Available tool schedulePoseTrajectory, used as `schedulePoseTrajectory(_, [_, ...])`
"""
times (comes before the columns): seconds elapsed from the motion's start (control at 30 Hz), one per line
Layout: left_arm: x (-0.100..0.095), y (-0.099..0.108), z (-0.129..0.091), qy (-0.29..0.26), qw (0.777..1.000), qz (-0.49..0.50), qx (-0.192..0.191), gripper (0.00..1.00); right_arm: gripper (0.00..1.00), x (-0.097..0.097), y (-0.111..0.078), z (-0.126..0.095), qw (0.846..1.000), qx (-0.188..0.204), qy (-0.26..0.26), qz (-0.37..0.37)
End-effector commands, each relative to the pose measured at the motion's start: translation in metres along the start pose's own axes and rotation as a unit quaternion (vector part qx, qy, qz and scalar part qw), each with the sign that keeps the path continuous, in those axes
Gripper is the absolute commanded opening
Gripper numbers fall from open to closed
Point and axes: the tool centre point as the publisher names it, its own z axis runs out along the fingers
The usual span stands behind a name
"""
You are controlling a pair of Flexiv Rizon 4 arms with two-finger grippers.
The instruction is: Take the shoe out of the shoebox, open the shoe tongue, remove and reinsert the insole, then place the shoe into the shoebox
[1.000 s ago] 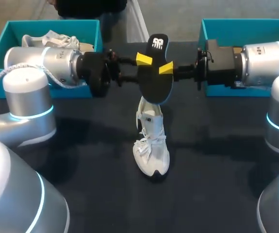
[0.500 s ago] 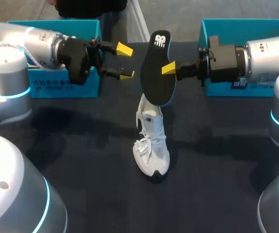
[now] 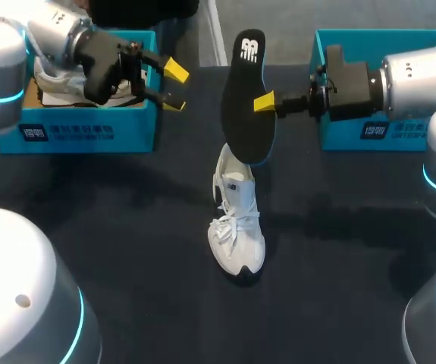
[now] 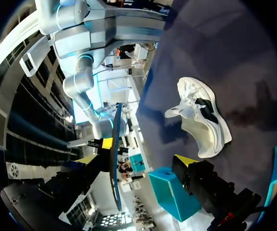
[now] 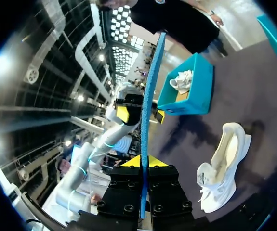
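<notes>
overhead, my right gripper (image 3: 259, 103) clamps the black insole (image 3: 246, 121) upright over the white shoe (image 3: 237, 227) mid-desk, left gripper (image 3: 174, 87) wide open and empty by the far-left shoebox (image 3: 81, 135); left wrist: shoe lying ahead; right wrist: insole pinched edge-on; i judge reinsertion comes next, lowering it into the shoe.

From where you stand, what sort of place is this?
Most likely a robot test bench for practising shoe handling: on a dark table, a robot's right hand pinches a black insole above a white shoe, with teal shoeboxes at the far corners.

The insole (image 3: 246, 106) looks matt, the shoe (image 3: 236, 227) cloth.
</notes>
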Motion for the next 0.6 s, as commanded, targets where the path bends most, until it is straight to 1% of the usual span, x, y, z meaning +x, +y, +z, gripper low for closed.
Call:
schedulePoseTrajectory(0.03, [0.001,0.009,-0.006,0.008,0.993,-0.001,0.116,1.00,0.00,0.000,0.004,0.000,1.000,0.003,-0.011,-0.014])
schedulePoseTrajectory(0.17, [0.006,0.012,-0.007,0.023,0.990,-0.014,0.141,1.00,0.00,0.001,0.009,0.001,0.999,0.013,-0.023,-0.032])
schedulePoseTrajectory(0.2, [0.008,0.011,-0.007,0.038,0.989,-0.013,0.143,1.00,0.00,0.000,0.010,0.001,0.999,0.015,-0.020,-0.035])
schedulePoseTrajectory(0.27, [0.010,0.012,-0.007,0.039,0.987,-0.026,0.151,1.00,0.00,0.000,0.014,0.003,0.999,0.017,-0.029,-0.037])
schedulePoseTrajectory(0.3, [0.011,0.012,-0.008,0.049,0.987,-0.025,0.149,1.00,0.00,0.000,0.014,0.003,0.999,0.017,-0.029,-0.037])
schedulePoseTrajectory(0.33, [0.012,0.012,-0.008,0.036,0.987,-0.042,0.150,1.00,0.00,0.000,0.014,0.003,0.999,0.017,-0.029,-0.037])
schedulePoseTrajectory(0.6, [0.012,0.012,-0.008,0.036,0.987,-0.042,0.150,1.00,0.00,0.000,0.014,0.003,0.999,0.017,-0.029,-0.037])
